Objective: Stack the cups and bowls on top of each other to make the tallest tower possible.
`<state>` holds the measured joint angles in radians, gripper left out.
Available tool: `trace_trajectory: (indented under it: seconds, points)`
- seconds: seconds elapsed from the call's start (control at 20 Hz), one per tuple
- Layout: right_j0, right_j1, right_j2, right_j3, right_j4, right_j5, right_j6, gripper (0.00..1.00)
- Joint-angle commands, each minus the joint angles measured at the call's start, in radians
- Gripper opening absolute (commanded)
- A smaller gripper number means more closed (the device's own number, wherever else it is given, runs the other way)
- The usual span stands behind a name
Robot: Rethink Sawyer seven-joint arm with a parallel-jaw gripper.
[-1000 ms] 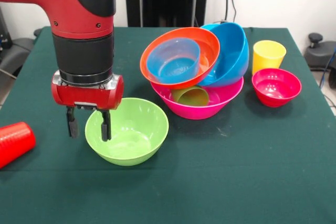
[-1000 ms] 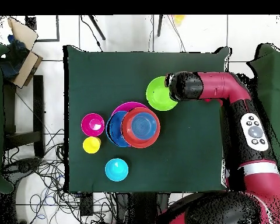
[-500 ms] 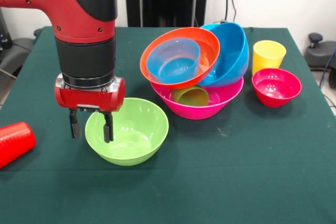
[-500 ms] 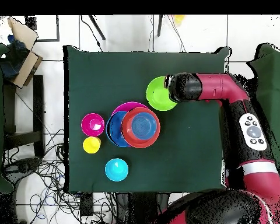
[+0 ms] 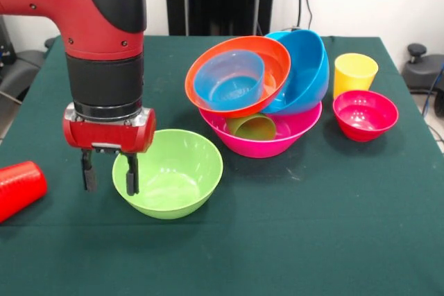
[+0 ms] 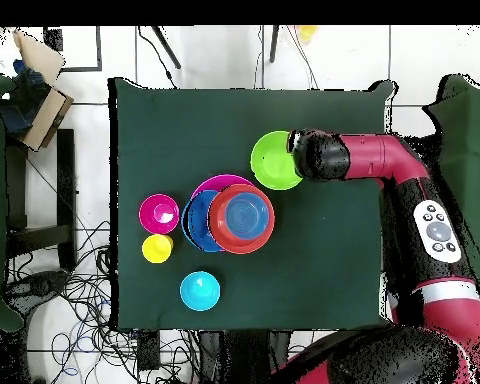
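Observation:
My gripper (image 5: 109, 175) is open and low at the left rim of the lime green bowl (image 5: 173, 171). One finger (image 5: 130, 175) is over the bowl's inside and the other stands outside it. The tower stands at centre back: the pink bowl (image 5: 295, 132) holds a green cup (image 5: 251, 127) on its side, a tilted blue bowl (image 5: 309, 67) and a tilted orange bowl (image 5: 276, 77) with the small translucent blue bowl (image 5: 229, 80) in it. A yellow cup (image 5: 355, 73) and a magenta-red bowl (image 5: 365, 114) stand to the right. A red cup (image 5: 17, 186) lies on its side at the left edge. The cyan bowl (image 6: 200, 290) shows only in the overhead view.
The green table (image 5: 312, 240) has room along its near edge in the front view. In the overhead view the arm (image 6: 384, 165) reaches over the table's right side to the lime green bowl (image 6: 272, 160) and hides the gripper and the red cup.
My gripper has shifted a little to the left in the front view, towards the lime green bowl's left rim. It stays open. The bowls and cups have not moved.

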<state>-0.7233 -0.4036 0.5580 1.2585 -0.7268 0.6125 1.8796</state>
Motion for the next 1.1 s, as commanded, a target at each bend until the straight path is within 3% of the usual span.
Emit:
trace_trajectory:
  seconds: [0.05, 0.35, 0.9, 0.95, 1.1]
  points:
    - [-0.003, 0.099, -0.046, 0.04, -0.109, -0.072, -0.163, 1.0]
    - [0.006, 0.142, -0.059, 0.018, -0.141, -0.121, -0.139, 1.0]
    - [0.034, 0.129, -0.104, 0.051, -0.158, -0.174, -0.077, 1.0]
    - [0.038, 0.129, -0.112, 0.051, -0.148, -0.176, -0.079, 0.0]
    - [0.039, 0.125, -0.108, 0.047, -0.121, -0.125, -0.091, 0.0]
